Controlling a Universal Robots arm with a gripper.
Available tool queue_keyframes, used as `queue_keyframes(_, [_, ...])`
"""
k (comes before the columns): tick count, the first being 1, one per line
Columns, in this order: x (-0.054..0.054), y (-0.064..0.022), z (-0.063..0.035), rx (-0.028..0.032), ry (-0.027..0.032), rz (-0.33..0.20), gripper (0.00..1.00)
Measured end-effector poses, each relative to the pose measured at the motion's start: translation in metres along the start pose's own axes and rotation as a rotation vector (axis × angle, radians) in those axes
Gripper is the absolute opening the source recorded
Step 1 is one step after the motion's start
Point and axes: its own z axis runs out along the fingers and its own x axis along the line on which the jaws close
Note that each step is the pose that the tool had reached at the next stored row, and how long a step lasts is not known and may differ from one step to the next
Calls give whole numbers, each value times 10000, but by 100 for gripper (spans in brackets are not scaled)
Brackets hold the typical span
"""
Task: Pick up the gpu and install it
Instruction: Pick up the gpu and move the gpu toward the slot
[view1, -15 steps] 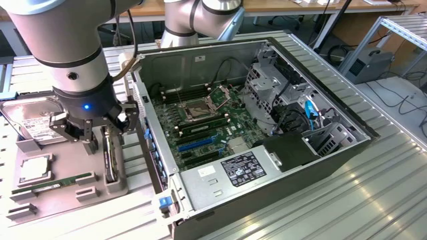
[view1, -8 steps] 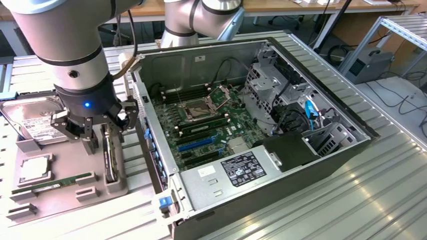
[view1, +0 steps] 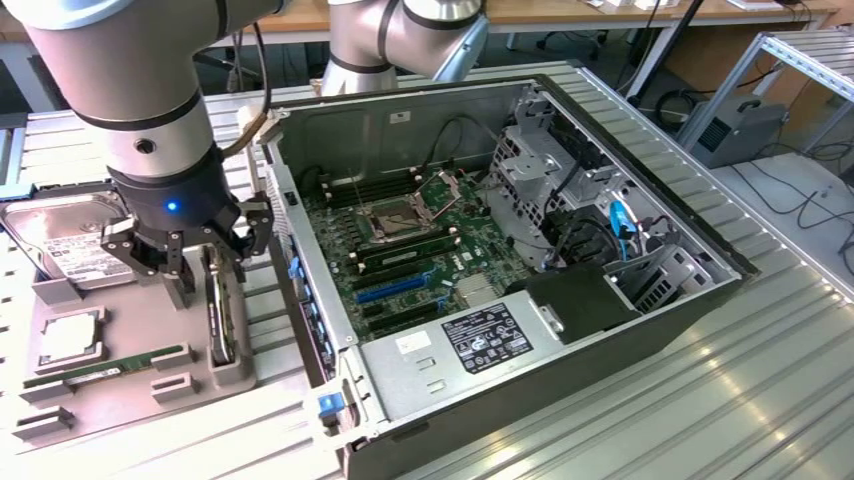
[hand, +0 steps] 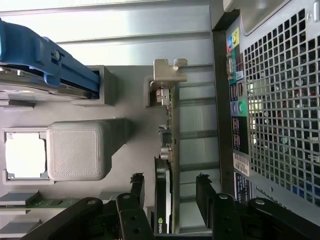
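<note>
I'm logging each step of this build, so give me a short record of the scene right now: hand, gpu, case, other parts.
hand: hand open, straddling the gpu, no grip seen
gpu: gpu standing on edge in the grey holder, outside the case, not installed
case: computer case lying open, motherboard exposed
other parts: hard drive, processor and memory stick on the same holder

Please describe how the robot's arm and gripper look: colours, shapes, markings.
The arm is made of thick silver-grey tubes with a dark band at the joint; a black cable runs beside it. The gripper is black, with a small blue light on its body. Its fingers are black linked bars with round pivot pins.
</note>
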Motion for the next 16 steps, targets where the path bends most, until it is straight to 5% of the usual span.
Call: queue_keyframes(16, [19, -4, 131, 3, -1, -1, 54])
